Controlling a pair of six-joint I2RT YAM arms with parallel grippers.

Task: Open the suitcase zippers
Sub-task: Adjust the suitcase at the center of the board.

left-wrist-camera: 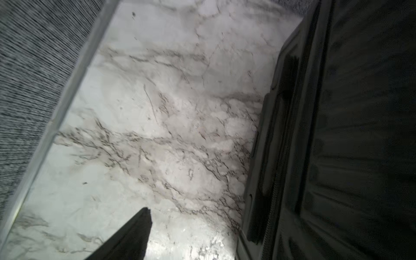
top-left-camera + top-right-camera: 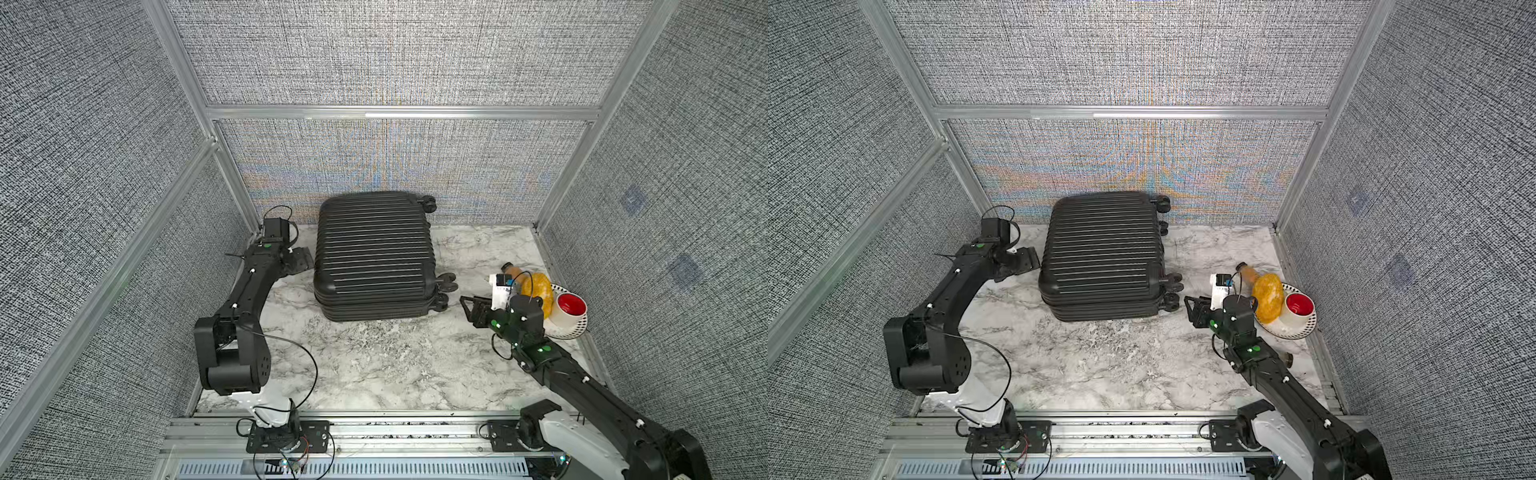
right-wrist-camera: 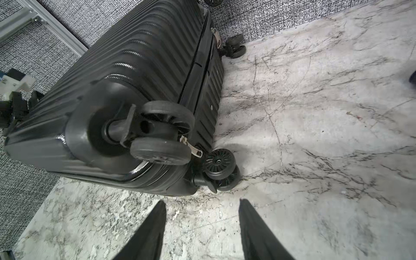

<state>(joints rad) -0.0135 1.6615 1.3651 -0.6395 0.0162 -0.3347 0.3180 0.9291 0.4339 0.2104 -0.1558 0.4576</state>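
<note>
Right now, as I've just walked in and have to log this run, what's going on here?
Two robot arms are positioned around a black suitcase lying flat on the marble table; its shells look shut. The left end effector sits close beside the case's left side; it is open. The right end effector is open and empty, aimed at the wheeled end, where a silver zipper pull hangs beside a wheel. Neither visibly grips a zipper.
</note>
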